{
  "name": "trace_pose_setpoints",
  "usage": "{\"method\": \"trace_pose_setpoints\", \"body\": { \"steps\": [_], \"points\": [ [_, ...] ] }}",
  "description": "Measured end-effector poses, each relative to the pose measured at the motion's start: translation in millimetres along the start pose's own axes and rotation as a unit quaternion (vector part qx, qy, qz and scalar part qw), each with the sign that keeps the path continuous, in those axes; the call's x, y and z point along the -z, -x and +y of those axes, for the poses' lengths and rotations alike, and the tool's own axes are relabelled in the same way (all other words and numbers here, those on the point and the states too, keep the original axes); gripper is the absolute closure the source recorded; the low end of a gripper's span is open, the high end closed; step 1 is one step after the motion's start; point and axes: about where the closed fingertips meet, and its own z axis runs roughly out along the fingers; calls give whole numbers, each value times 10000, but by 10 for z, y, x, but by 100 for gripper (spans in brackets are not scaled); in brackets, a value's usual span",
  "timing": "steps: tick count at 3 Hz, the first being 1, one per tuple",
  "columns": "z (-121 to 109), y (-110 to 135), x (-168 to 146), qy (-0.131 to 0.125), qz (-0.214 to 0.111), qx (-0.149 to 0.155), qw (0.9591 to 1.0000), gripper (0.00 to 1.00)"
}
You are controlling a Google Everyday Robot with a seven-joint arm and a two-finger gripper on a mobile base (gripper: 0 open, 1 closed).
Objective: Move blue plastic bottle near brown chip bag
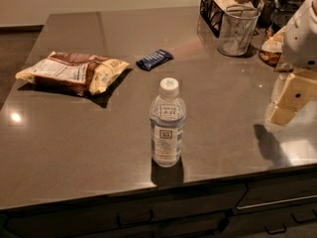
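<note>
The blue plastic bottle [167, 123] stands upright near the front edge of the dark counter [99, 143], clear with a white cap and a pale blue-and-white label. The brown chip bag [73, 72] lies flat at the left, well behind and to the left of the bottle. My gripper [290, 100] hangs at the right edge of the view, above the counter and well to the right of the bottle, touching nothing.
A flat dark-blue snack bar wrapper [154, 59] lies behind the bottle. A wire mesh cup [237, 29] and a black wire basket [218, 4] stand at the back right, with other items beyond them. Drawers [272, 202] run below the counter's front edge.
</note>
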Motion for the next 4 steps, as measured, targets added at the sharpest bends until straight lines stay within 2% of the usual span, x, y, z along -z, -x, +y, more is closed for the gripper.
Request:
{"method": "trace_pose_setpoints", "body": {
  "steps": [1, 2, 3, 4],
  "points": [
    [0, 0, 0, -1, 0, 0, 10000, 0],
    [39, 193, -67, 144, -690, 22, 9975, 0],
    [159, 487, -116, 381, -1516, 203, 9875, 0],
    [381, 862, -111, 589, -2313, 525, 9697, 0]
  ]
}}
